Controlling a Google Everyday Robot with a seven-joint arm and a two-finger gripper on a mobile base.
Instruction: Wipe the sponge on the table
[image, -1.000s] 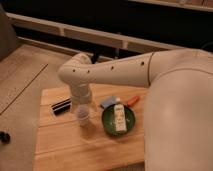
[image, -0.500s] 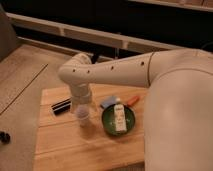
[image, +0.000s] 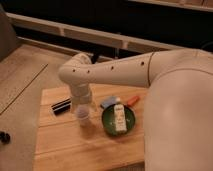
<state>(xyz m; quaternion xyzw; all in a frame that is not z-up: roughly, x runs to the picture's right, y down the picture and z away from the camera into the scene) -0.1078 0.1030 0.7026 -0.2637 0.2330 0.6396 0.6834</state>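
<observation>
The pale blue sponge (image: 109, 102) lies on the light wooden table (image: 65, 145), just behind the green bowl's rim. My white arm reaches in from the right and bends down over the table's middle left. The gripper (image: 82, 116) points down at the tabletop, a short way left of the sponge and apart from it. Nothing shows in its grasp.
A green bowl (image: 106, 121) with a white boxy item (image: 118, 119) in it sits right of the gripper. An orange item (image: 132, 100) lies behind the bowl. A black striped bar (image: 61, 107) lies left of the gripper. Floor lies beyond the table's left edge.
</observation>
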